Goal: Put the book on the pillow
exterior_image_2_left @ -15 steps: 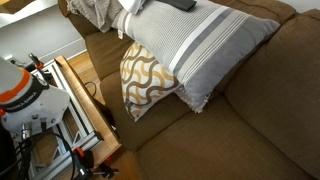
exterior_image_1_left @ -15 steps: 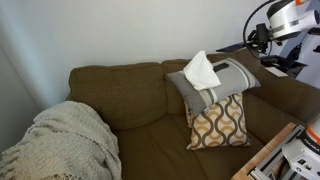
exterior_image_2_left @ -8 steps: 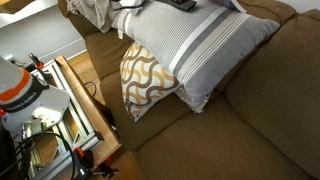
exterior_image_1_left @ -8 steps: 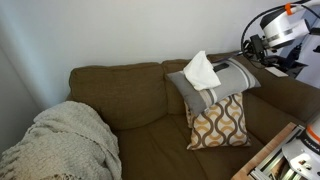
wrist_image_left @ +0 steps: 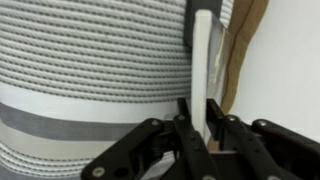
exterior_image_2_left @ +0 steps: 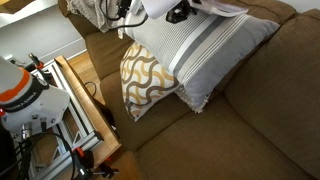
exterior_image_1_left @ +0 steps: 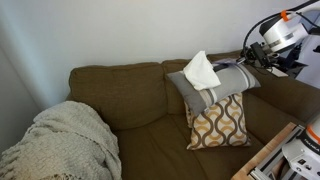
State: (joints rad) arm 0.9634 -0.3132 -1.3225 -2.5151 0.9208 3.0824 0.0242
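Observation:
My gripper (wrist_image_left: pixel 200 108) is opening around a thin white book (wrist_image_left: pixel 201 55), seen edge-on and upright between the fingers in the wrist view. A grey pillow with white stripes (wrist_image_left: pixel 90 70) lies right behind and below it. In an exterior view the gripper (exterior_image_2_left: pixel 180 13) hangs over the top end of the striped pillow (exterior_image_2_left: pixel 200 50), with the white book (exterior_image_2_left: pixel 226 6) at the frame's top edge. In an exterior view the arm (exterior_image_1_left: pixel 275 32) reaches down to the right end of the striped pillow (exterior_image_1_left: pixel 222 80).
The striped pillow leans on a brown-and-white patterned pillow (exterior_image_1_left: pixel 218 122) on a brown sofa (exterior_image_1_left: pixel 130 95). A white crumpled object (exterior_image_1_left: pixel 202 70) sits on the striped pillow's left end. A knitted beige blanket (exterior_image_1_left: pixel 65 140) covers the left armrest. A wooden frame (exterior_image_2_left: pixel 85 110) stands beside the sofa.
The arm has come down and toward the striped pillow. The gripper and white book now show more fully at the top of an exterior view.

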